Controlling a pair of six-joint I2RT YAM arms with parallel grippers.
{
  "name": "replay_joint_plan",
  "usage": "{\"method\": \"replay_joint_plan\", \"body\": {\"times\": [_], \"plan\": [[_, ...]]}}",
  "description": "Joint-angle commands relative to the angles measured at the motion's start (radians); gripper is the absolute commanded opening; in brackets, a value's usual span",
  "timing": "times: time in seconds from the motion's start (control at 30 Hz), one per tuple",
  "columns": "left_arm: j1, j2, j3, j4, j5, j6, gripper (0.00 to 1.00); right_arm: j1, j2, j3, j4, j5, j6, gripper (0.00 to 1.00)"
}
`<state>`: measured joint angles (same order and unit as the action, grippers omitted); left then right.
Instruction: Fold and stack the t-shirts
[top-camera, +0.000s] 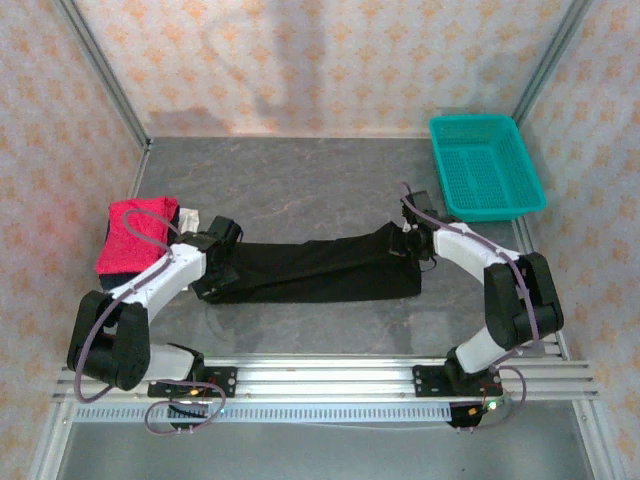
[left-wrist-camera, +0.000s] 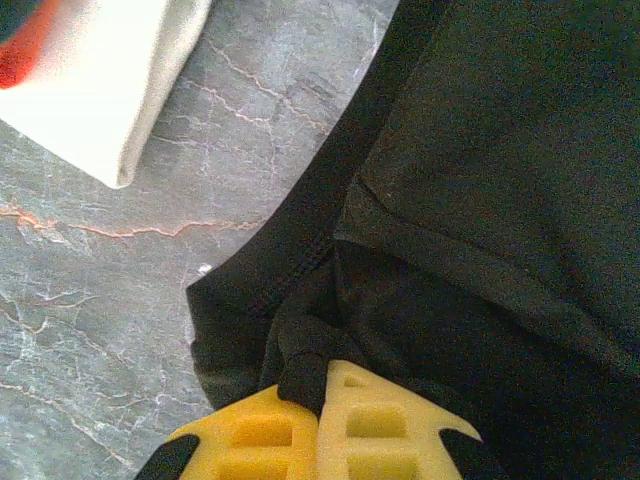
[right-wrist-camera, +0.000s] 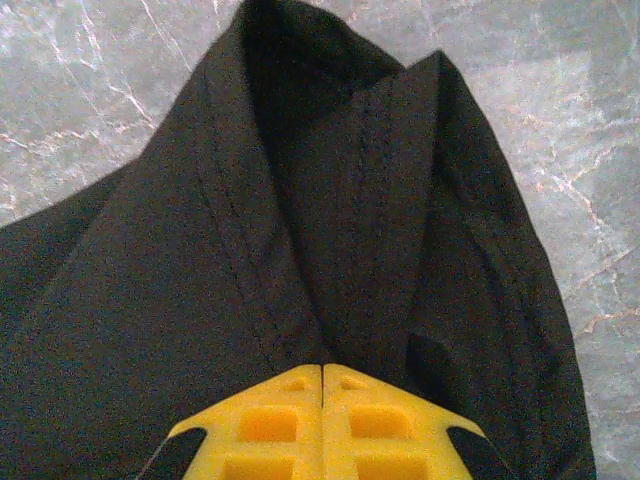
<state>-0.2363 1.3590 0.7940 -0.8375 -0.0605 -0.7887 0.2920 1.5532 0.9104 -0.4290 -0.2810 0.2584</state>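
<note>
In the top view, the black t-shirt (top-camera: 320, 265) is lying on the table (top-camera: 300, 185) as a narrow band, with its long axis running from 9 o'clock to 3 o'clock between the two arms. The left end effector (top-camera: 218, 246) is pressing its yellow fingers together on a bunched corner of cloth at the band's 9 o'clock end; its wrist view shows the pinch (left-wrist-camera: 320, 385) and the garment (left-wrist-camera: 480, 150) spreading toward 1 o'clock. The right end effector (top-camera: 410, 236) is likewise pinching the 3 o'clock end, and the right wrist view shows the closed tips (right-wrist-camera: 322, 375) gripping a stitched fold of the shirt (right-wrist-camera: 300, 200). Each arm is therefore standing at its own end, with the garment drawn between them. The crimson-pink t-shirt (top-camera: 130, 235) is lying folded at 9 o'clock of the left end effector, just beside it, with a pale folded item (left-wrist-camera: 110, 80) near the black hem. The teal basket (top-camera: 485, 165) is sitting at 1 o'clock of the right end effector. Open table is lying toward 12 o'clock of the band; toward 6 o'clock the aluminium rail (top-camera: 320, 375) is limiting travel. A lengthwise fold probably suits the open 12 o'clock side.
</note>
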Motion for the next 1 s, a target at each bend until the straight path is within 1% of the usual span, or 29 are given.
{"method": "replay_joint_plan", "body": {"times": [0.0, 0.1, 0.13, 0.2, 0.23, 0.3, 0.37, 0.4, 0.43, 0.57, 0.6, 0.67, 0.73, 0.8, 0.93, 0.97], "plan": [[-0.008, 0.028, -0.009, 0.028, -0.059, -0.023, 0.0, 0.007, 0.008, -0.023, 0.001, 0.011, 0.021, 0.0], [-0.009, 0.04, -0.012, 0.029, -0.075, -0.023, 0.0, 0.009, 0.008, -0.033, 0.005, 0.004, 0.03, 0.0], [-0.008, 0.039, -0.012, 0.028, -0.082, -0.023, 0.03, 0.009, 0.007, -0.034, 0.006, 0.003, 0.033, 0.0], [-0.008, 0.029, -0.011, 0.024, -0.094, -0.024, 0.16, 0.01, -0.003, -0.036, 0.005, -0.002, 0.036, 0.03], [-0.009, 0.022, -0.008, 0.018, -0.097, -0.025, 0.23, 0.011, -0.011, -0.035, 0.002, -0.005, 0.036, 0.08], [-0.008, 0.003, -0.002, 0.003, -0.099, -0.026, 0.36, 0.01, -0.035, -0.033, 0.0, -0.006, 0.035, 0.24], [-0.008, -0.023, 0.005, -0.009, -0.101, -0.023, 0.52, 0.012, -0.066, -0.026, -0.005, -0.012, 0.028, 0.39], [-0.008, -0.035, 0.009, -0.015, -0.1, -0.023, 0.58, 0.015, -0.079, -0.02, -0.007, -0.016, 0.022, 0.44], [-0.008, -0.045, 0.013, -0.021, -0.099, -0.023, 0.59, 0.021, -0.092, -0.01, -0.013, -0.018, 0.014, 0.48], [-0.008, -0.067, 0.043, -0.037, -0.087, -0.029, 0.61, 0.064, -0.119, 0.025, -0.017, -0.004, -0.005, 0.53], [-0.009, -0.072, 0.05, -0.045, -0.085, -0.032, 0.72, 0.074, -0.12, 0.03, -0.016, -0.002, -0.004, 0.54], [-0.008, -0.085, 0.067, -0.057, -0.085, -0.033, 0.83, 0.098, -0.117, 0.031, 0.002, 0.006, -0.001, 0.54], [-0.009, -0.095, 0.083, -0.058, -0.073, -0.032, 0.9, 0.114, -0.103, 0.03, 0.019, 0.008, 0.007, 0.54], [-0.009, -0.09, 0.093, -0.048, -0.041, -0.032, 0.9, 0.12, -0.074, 0.038, 0.004, 0.019, 0.008, 0.54], [-0.011, -0.068, 0.087, -0.001, 0.049, -0.058, 0.9, 0.119, -0.04, 0.053, -0.097, 0.139, 0.053, 0.55], [-0.011, -0.065, 0.081, 0.016, 0.066, -0.069, 0.89, 0.115, -0.034, 0.049, -0.11, 0.152, 0.061, 0.55]]}}
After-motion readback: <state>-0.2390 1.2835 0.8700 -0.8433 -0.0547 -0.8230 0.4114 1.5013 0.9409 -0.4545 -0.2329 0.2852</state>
